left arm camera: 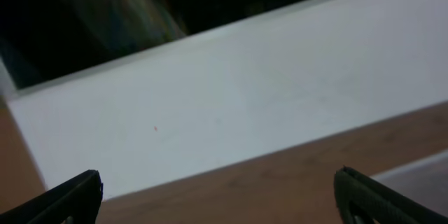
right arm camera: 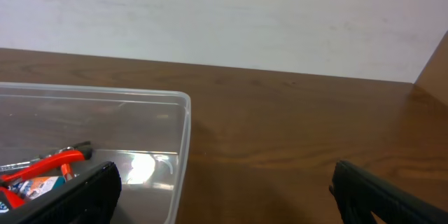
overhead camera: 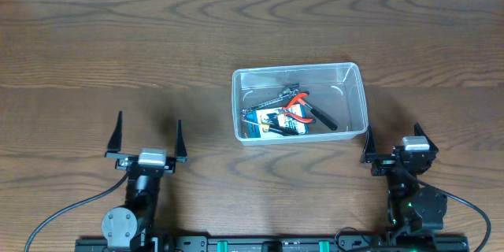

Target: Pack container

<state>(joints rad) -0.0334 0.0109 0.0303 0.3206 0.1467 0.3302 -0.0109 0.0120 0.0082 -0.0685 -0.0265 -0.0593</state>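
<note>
Right pincer [overhead camera: 392, 130] stands with its jaws spread wide and nothing between them, at the 5 o'clock corner of the clear plastic rectangular tub [overhead camera: 299, 67]. Its nearer finger is just beside the rim, and whether it touches cannot be told. From the right wrist view the same pincer [right arm camera: 224, 168] frames bare wood and the tub's rounded corner [right arm camera: 183, 101], gripping nothing. Left pincer [overhead camera: 150, 120] is likewise wide open and empty, well apart from the tub at its 8 o'clock; its own camera shows the pincer [left arm camera: 217, 175] facing only a pale wall and a strip of wood. The tub sits a little toward 3 o'clock of the middle of the dark brown wooden counter [overhead camera: 118, 39], upright and without a lid. Inside, gathered toward its 7 o'clock end, lie red-handled pliers [overhead camera: 298, 107], a black-handled tool [overhead camera: 323, 118], a grey metal tool [overhead camera: 272, 98] and a small blue-and-white packet [overhead camera: 264, 124]; the pliers also show through the wall in the right wrist view [right arm camera: 49, 164]. No loose item shows on the counter outside the tub, and no lid is in sight. Judging by that, the packing looks complete or very nearly so, with perhaps only a closing step left if one is meant at all.
</note>
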